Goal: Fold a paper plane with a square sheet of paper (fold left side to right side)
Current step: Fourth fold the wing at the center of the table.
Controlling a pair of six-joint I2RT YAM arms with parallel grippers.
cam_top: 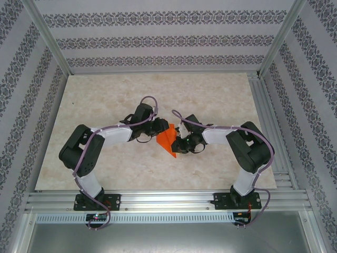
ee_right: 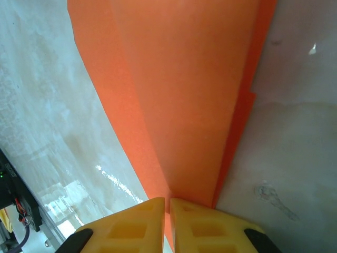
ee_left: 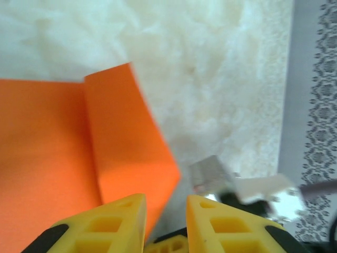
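Clamped nearly flush, the right pincer [ee_right: 167, 203] grips the narrow end of the thin bright orange sheet of paper [ee_right: 179, 79], with a sliver of orange showing between its yellow fingers [ee_right: 131, 221]. The left pincer [ee_left: 166, 203] has its jaws a little apart. A corner of the sheet reaches the inner face of one finger, but nothing looks pinched there.

The sheet lies at the middle of the pale marble-patterned worktop [cam_top: 105, 95], well clear of every edge. It sits between the two pincers, its point aimed toward the near right corner.

By my reading the task is well under way but not finished. The square is already a layered, tapering wedge, with one flap doubled over on the left pincer's side and long overlapping creases running up from the right pincer. A raised fold can be made out, so the lengthwise folds seem largely done.

The left arm [cam_top: 113, 134] and right arm [cam_top: 216, 137] rise from the near edge with elbows thrown outward. Their forearms bend back inward so the wrists face each other low over the sheet.
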